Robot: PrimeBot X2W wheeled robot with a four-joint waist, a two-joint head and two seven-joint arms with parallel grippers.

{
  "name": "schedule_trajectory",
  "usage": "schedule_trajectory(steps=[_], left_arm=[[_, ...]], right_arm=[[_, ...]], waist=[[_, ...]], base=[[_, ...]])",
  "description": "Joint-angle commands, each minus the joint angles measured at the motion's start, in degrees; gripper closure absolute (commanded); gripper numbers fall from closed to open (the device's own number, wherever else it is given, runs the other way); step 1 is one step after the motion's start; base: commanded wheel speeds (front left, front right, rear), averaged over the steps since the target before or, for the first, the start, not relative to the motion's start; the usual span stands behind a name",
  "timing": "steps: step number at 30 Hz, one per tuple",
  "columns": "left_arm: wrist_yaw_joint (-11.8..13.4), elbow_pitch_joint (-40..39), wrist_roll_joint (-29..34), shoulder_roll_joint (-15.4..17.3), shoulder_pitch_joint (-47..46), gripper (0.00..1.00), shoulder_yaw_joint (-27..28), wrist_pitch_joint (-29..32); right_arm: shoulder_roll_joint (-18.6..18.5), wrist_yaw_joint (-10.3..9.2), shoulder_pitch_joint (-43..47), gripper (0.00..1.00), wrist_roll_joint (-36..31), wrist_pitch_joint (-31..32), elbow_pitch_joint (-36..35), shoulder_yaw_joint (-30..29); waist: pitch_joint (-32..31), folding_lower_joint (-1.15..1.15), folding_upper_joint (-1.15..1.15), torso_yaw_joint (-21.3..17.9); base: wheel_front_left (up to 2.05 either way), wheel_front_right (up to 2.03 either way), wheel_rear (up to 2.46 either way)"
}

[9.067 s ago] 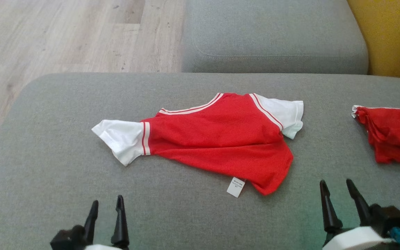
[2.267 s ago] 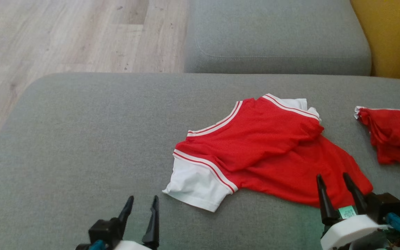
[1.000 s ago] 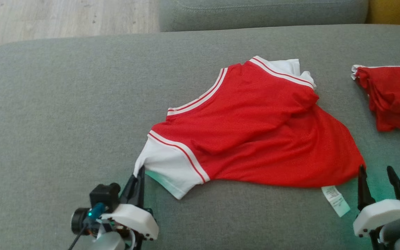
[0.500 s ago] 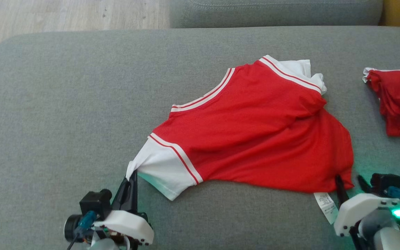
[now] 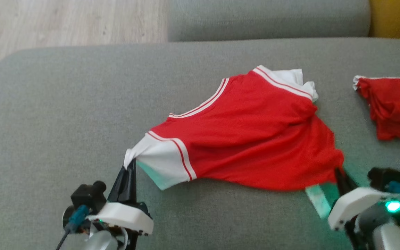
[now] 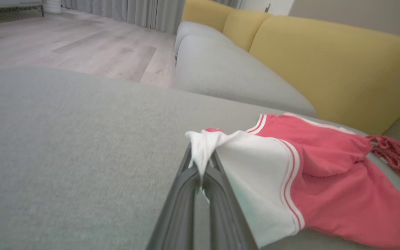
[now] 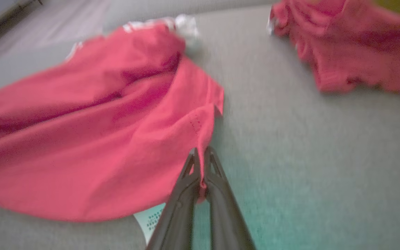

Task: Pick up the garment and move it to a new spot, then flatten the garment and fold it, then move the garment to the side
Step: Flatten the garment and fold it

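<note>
You had the left gripper [image 5: 131, 164] clamped on the near-left white sleeve [image 5: 161, 161] of the shirt [image 5: 255, 139] and the right gripper [image 5: 337, 172] clamped on its near-right hem [image 7: 201, 139], the shirt lying right of centre on the cushion [image 5: 64, 104].

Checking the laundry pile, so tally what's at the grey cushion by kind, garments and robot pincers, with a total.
Red-and-white short-sleeved fabric shirt: 1
Crumpled red fabric garment: 1
Dark two-fingered pincers: 2 (left pincer, right pincer)
Total: 4

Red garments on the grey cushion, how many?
2. The red-and-white shirt lies on the cushion, sleeve in the left gripper, hem corner in the right gripper. A second red garment sits crumpled at its right edge, partly out of frame.
</note>
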Motion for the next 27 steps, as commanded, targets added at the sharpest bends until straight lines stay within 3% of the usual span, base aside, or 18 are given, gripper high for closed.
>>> schedule_trajectory(steps=[1,11,17,22,27], left_arm=[[-0.24,-3.25,-0.76,0.99,-1.25,1.00,2.93,-0.40],[1.53,-23.44,1.33,7.27,-6.57,1.00,5.16,4.77],[2.83,-38.48,4.17,13.09,-16.75,1.00,8.54,12.18],[2.98,-43.86,3.74,14.97,-23.63,1.00,10.22,17.95],[2.20,-43.14,3.86,15.75,-27.59,1.00,10.16,20.62]], right_arm=[[-0.42,0.39,-2.00,1.00,0.69,-1.13,-4.14,1.10],[-0.42,0.39,-6.30,1.00,2.21,2.54,-28.10,-2.93],[-0.42,0.39,-10.21,1.00,0.82,8.14,-45.00,-5.64],[-0.42,0.39,-12.34,1.00,0.27,11.81,-51.82,-6.52],[-0.48,0.39,-13.24,1.00,0.40,14.49,-52.42,-6.46]], waist=[[-1.47,0.00,0.00,-0.07],[-8.33,0.00,0.00,0.58],[-9.80,0.00,0.00,0.60],[-9.08,0.00,0.00,0.34],[-6.83,0.00,0.00,0.30]], base=[[0.00,0.00,0.00],[0.00,0.00,0.00],[0.00,0.00,0.00],[0.00,0.00,0.00],[0.00,0.00,0.00]])
